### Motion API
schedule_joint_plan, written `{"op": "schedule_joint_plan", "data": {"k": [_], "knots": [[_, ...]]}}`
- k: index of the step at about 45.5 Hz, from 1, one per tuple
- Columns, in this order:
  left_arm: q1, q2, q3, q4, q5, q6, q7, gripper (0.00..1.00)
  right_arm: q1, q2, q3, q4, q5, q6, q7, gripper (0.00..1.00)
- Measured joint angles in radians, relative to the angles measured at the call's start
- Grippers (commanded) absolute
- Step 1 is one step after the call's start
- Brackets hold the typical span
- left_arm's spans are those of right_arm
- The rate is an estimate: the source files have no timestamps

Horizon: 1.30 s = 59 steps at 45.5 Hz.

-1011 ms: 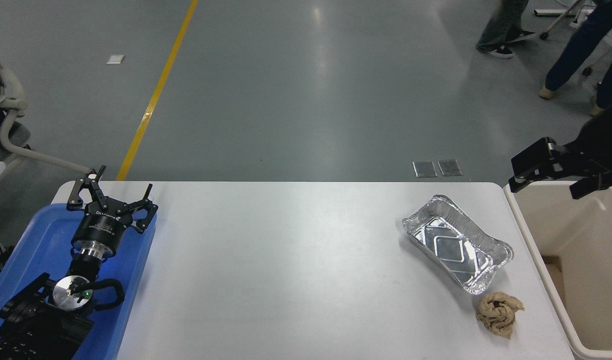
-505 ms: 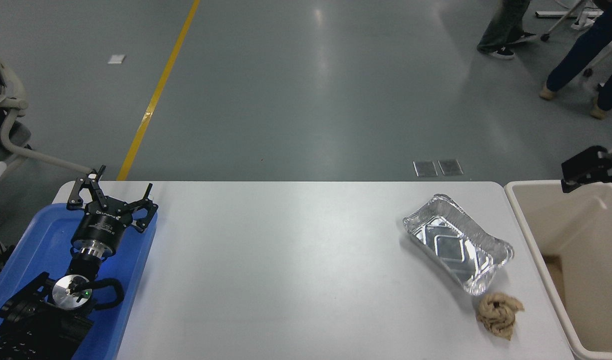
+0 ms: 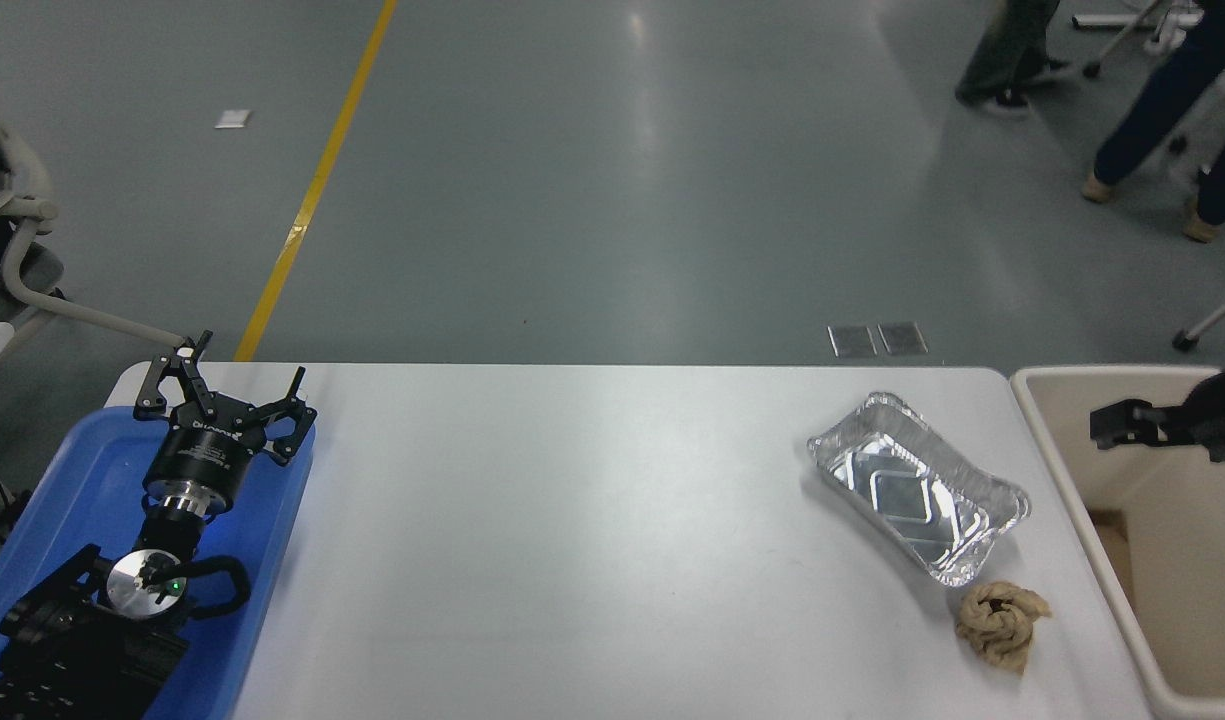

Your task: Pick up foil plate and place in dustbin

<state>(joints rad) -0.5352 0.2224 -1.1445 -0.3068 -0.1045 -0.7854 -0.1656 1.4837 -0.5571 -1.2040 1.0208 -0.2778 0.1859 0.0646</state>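
Note:
The foil plate (image 3: 917, 487) lies empty on the white table (image 3: 572, 540) at the right, set at a slant. The beige dustbin (image 3: 1062, 470) stands just off the table's right edge. My right gripper (image 3: 1112, 425) comes in from the right edge and hangs over the dustbin's far part, to the right of the foil plate and apart from it. Only its tip shows, and it holds nothing that I can see. My left gripper (image 3: 222, 395) is parked open over the blue tray at the lower left.
A crumpled brown paper wad (image 3: 999, 622) lies just in front of the foil plate. The blue tray (image 3: 67, 470) sits under the left arm. People's legs stand on the floor at the far right. A chair is at the left edge.
My right arm has drawn back to the right and come lower, from above the dustbin's far left corner to over its inside. The foil plate, paper wad and left arm have not moved.

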Motion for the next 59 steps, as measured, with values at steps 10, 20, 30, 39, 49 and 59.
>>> {"op": "schedule_joint_plan", "data": {"k": [10,20,30,39,49,59], "knots": [[0.000,0.000,0.000,0.000,0.000,0.000,0.000,0.99,-0.149,0.053,0.118,-0.071,0.076,-0.053,-0.028,1.00],[0.000,0.000,0.000,0.000,0.000,0.000,0.000,0.99,-0.236,0.091,0.197,-0.117,0.106,-0.082,-0.045,1.00],[0.000,0.000,0.001,0.000,0.000,0.000,0.000,0.99,-0.285,0.120,0.243,-0.139,0.118,-0.093,-0.057,0.81],[0.000,0.000,0.001,0.000,0.000,0.000,0.000,0.99,-0.320,0.143,0.271,-0.157,0.124,-0.105,-0.059,0.47],[0.000,0.000,0.001,0.000,0.000,0.000,0.000,0.99,-0.337,0.162,0.282,-0.167,0.127,-0.113,-0.060,0.00],[0.000,0.000,0.001,0.000,0.000,0.000,0.000,0.99,-0.345,0.177,0.285,-0.173,0.127,-0.117,-0.060,0.00]]}}
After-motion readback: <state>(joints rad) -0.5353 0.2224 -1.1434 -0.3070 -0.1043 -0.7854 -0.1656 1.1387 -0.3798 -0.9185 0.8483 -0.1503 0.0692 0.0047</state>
